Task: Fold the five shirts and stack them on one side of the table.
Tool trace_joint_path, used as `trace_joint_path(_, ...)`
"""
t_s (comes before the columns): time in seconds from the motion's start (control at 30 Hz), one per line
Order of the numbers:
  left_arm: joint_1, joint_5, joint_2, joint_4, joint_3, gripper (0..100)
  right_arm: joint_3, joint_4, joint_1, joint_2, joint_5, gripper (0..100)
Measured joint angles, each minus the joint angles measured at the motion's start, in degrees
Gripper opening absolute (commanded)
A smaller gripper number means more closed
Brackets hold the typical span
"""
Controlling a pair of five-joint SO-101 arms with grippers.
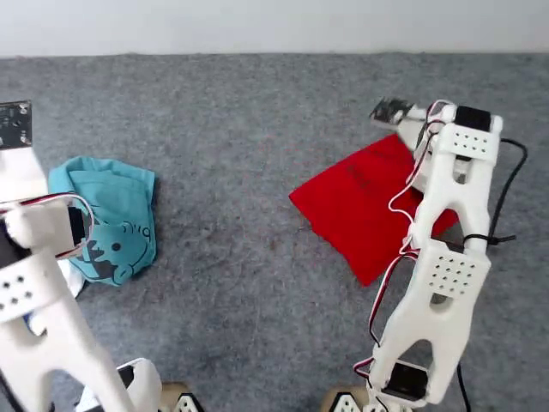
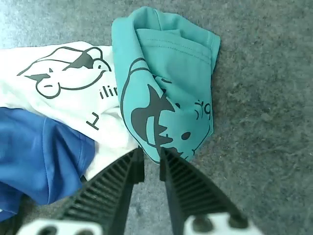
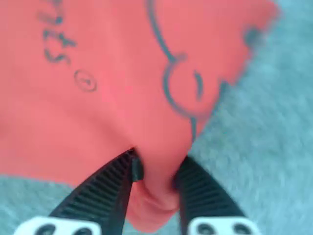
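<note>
A folded teal shirt (image 1: 107, 215) with a dark cartoon print lies at the table's left side. In the left wrist view the teal shirt (image 2: 166, 88) overlaps a white printed shirt (image 2: 58, 83), which lies over a blue shirt (image 2: 39, 156). My left gripper (image 2: 150, 161) hovers at the teal shirt's near edge, its fingers almost together with nothing between them. A red shirt (image 1: 360, 202) lies flat at the right. My right gripper (image 3: 154, 169) is slightly open around a bunched fold of the red shirt (image 3: 122, 73) at its edge.
The table is covered in grey carpet-like cloth (image 1: 240, 283), bare across the middle between the two shirts. The left arm (image 1: 34, 283) stands over the pile on the left. The right arm (image 1: 446, 257) covers part of the red shirt.
</note>
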Motion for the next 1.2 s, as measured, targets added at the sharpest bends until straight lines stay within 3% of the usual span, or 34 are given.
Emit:
trace_joint_path(0.2, -0.2, 0.0, -1.9, 0.0, 0.0, 7, -7.9, 8.6, -0.2, 0.0, -27.4, 37.3)
trace_joint_path(0.43, -0.2, 0.0, -1.9, 0.0, 1.1, 7, -7.9, 8.7, -1.4, -1.4, -58.2, 37.5)
trace_joint_path(0.77, -2.2, -0.1, -1.9, 0.0, 2.9, 7, 13.5, 8.7, -8.8, -19.3, -77.8, 37.6)
trace_joint_path(1.0, -7.3, -0.1, -1.9, 0.0, 4.7, 7, 21.2, 8.6, -13.7, -20.3, -88.6, 37.7)
trace_joint_path(1.2, -7.8, -2.4, -1.9, 0.0, 4.7, 7, 21.5, 6.2, -13.8, -14.8, -92.3, 56.0)
